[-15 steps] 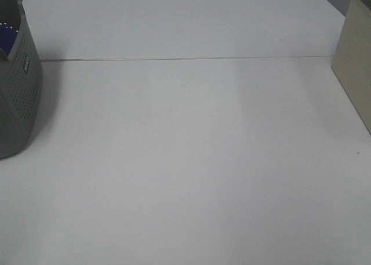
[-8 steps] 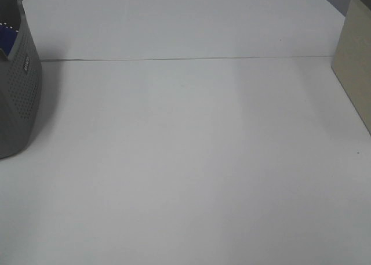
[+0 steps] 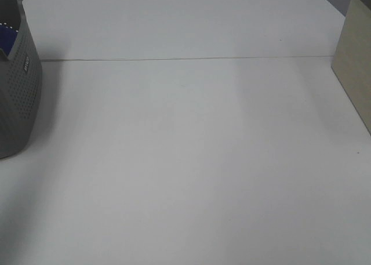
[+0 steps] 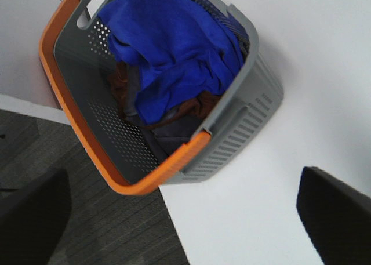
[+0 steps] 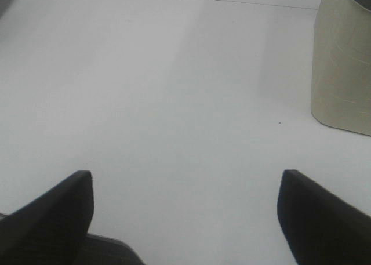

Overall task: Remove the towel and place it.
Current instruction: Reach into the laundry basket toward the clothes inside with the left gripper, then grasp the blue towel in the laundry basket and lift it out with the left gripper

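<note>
Towel: a large royal-blue plush microfibre towel (image 4: 174,50) is lying crumpled inside the basket, piled against one end wall and spilling toward the middle.
Basket: a grey perforated plastic basket (image 4: 243,137) with an orange rim is standing at the left edge of the table, part of it hanging past the edge over the floor; only one side of it is showing in the high view.
Other contents: brown and grey garments (image 4: 174,131) are lying under the towel and peeking out beside it.
Left gripper: the left gripper (image 4: 182,218) is hovering above and to one side of the basket with its jaws spread wide and nothing between them; it is not touching the towel.
Right gripper: the right gripper (image 5: 185,204) is hanging over bare table with its jaws spread wide and nothing in them, well apart from the basket.
Table: a plain white table (image 3: 191,160) is offering plenty of bare surface in the middle for laying the cloth down.
Container: a pale beige ribbed container (image 5: 345,62) is standing at the right edge.
Floor: a dark grey carpeted floor (image 4: 116,230) is showing beyond the table edge.
Progress: nothing is done yet, by my reading; the reach is under way, and the grasp, the lift out of the basket and the placing are all waiting.
</note>
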Available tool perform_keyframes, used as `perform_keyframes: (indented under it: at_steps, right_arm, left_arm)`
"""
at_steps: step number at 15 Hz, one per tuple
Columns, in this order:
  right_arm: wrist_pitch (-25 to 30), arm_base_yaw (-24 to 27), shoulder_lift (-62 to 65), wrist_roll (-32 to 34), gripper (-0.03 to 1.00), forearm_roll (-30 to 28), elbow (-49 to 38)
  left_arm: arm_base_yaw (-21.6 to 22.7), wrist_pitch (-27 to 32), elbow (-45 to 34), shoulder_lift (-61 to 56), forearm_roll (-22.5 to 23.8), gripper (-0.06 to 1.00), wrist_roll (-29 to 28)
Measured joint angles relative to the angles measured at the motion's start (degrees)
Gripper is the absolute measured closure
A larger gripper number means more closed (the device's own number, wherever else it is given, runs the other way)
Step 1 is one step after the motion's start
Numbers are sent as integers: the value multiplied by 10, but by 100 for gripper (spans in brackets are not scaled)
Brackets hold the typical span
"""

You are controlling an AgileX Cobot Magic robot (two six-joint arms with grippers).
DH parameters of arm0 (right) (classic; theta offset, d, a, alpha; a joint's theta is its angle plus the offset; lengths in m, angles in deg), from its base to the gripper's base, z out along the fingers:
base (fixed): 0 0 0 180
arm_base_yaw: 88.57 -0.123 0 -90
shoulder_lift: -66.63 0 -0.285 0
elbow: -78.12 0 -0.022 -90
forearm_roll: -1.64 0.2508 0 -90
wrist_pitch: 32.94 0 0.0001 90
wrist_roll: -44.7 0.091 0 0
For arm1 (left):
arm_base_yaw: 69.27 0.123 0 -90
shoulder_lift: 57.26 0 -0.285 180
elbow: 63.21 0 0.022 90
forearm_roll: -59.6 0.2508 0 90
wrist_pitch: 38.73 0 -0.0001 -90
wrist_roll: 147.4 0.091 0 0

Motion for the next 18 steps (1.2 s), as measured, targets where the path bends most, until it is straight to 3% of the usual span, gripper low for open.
perform_keyframes:
  at_steps: [3, 6, 9, 14, 18]
  right_arm:
    - [0, 0, 0, 0, 14, 0, 0]
    - [0, 0, 0, 0, 14, 0, 0]
    - [0, 0, 0, 0, 14, 0, 0]
    - [0, 0, 0, 0, 14, 0, 0]
    - [0, 0, 0, 0, 14, 0, 0]
  left_arm:
    - [0, 0, 131, 151, 38, -4, 71]
    - [0, 9, 239, 304, 144, -4, 124]
    - [0, 9, 249, 409, 203, -4, 174]
    - [0, 3, 249, 548, 269, -4, 182]
    - [0, -70, 249, 634, 313, -3, 186]
